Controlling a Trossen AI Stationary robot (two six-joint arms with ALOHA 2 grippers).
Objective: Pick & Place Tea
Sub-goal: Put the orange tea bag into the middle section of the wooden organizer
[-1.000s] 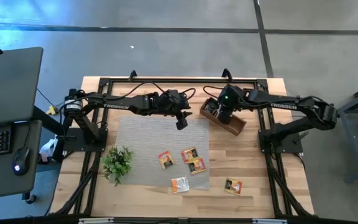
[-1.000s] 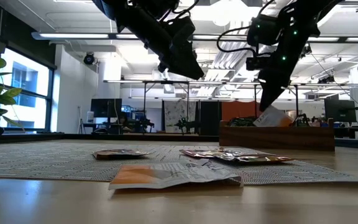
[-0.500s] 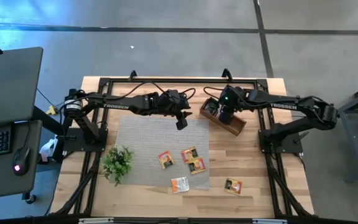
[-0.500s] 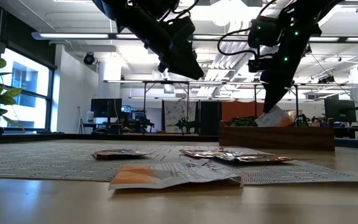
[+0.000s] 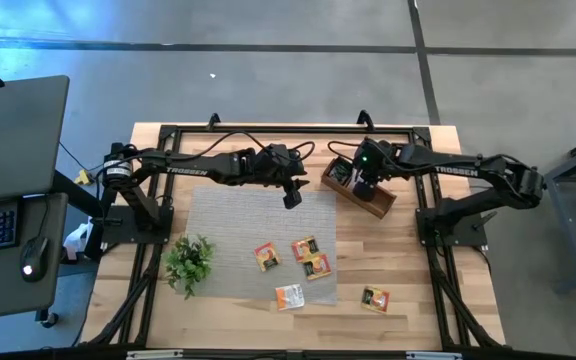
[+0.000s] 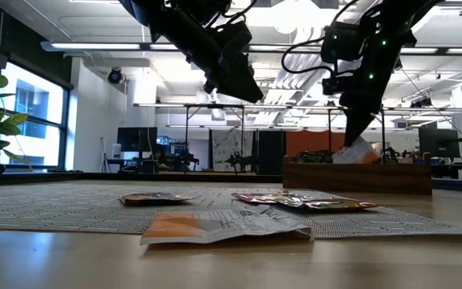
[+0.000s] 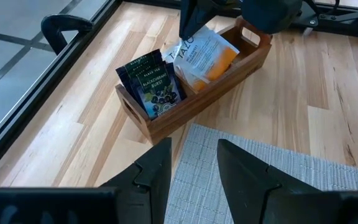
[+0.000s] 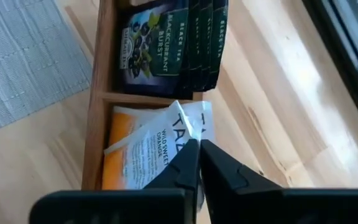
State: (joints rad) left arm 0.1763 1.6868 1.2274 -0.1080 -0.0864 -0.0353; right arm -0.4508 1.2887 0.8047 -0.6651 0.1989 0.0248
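While the right gripper hangs nose-down over the wooden box at the far right of the table, its fingers stand pressed together on an orange-and-white sachet lying in the box's orange compartment. Black sachets, at least four, stand on edge in the other compartment. Five orange sachets lie loose: three on the grey mat, one at the mat's near edge, one on bare wood to the right. One green plant sits near left. Reaching in from the left, the left gripper hovers over the mat's far edge, fingers apart and empty.
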